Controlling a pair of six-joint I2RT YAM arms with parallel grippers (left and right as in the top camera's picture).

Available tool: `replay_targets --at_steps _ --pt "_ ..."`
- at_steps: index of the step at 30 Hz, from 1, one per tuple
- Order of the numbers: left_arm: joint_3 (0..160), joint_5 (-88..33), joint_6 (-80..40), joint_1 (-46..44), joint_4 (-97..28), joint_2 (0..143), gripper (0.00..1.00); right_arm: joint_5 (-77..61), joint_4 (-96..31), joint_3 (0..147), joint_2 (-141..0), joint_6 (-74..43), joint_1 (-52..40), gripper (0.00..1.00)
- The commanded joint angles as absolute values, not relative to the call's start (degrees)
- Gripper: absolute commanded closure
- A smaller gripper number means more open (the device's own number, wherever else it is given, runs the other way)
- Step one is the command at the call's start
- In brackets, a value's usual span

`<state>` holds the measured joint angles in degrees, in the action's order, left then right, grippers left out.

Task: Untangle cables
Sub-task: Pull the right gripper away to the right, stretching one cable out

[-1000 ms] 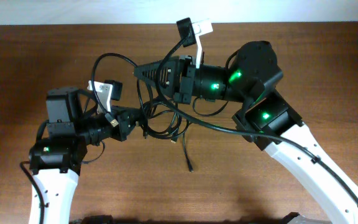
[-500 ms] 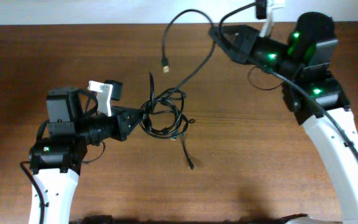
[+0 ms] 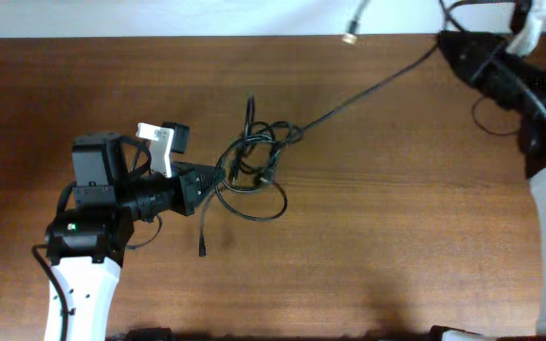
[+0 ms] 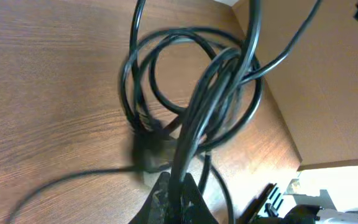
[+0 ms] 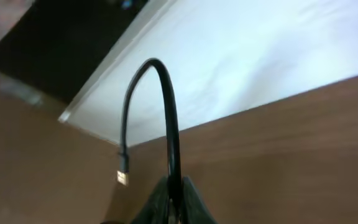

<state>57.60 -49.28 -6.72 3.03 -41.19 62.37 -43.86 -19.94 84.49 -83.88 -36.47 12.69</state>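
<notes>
Tightly clamped, left tool (image 4: 174, 188) on cables (image 4: 194, 106) (looped tangle), right tool (image 5: 173, 194) too

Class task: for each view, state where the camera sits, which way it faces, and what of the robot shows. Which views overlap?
Overhead: above the table, facing down; shows both arms, left gripper and right gripper.
Left wrist: low behind its fingers, facing the tangle.
Right wrist: behind its fingers, facing along the cable to the table's edge.
Shared: overhead and left wrist both show the tangle.
</notes>
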Motion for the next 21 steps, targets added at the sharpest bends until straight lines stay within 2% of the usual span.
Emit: replay_targets --at_steps 1,7,11,15,21 --pt "57.9 -44.5 -6.8 5.5 -41.6 62.0 1.00 -38.3 -21.1 85.5 -83.8 -33.2 18.0 0.96" --pt "58.8 -45.1 -6.8 18.2 -41.0 59.7 1.00 -38.3 -24.9 85.5 -83.8 -30.2 24.4 0.96" --pt "60.7 -48.7 -6.8 26.9 -40.9 57.3 0.97 -36.9 -25.8 85.5 -83.8 -30.2 26.7 0.96" --pt "62.2 -48.9 -6.8 27.8 -40.9 57.3 0.94 -35.3 -25.8 85.5 -83.8 -30.2 27.2 0.96" --pt "62.2 -48.6 -6.8 27.8 -40.7 57.3 0.93 -25.1 -26.2 85.5 -83.8 -30.2 30.8 0.96"
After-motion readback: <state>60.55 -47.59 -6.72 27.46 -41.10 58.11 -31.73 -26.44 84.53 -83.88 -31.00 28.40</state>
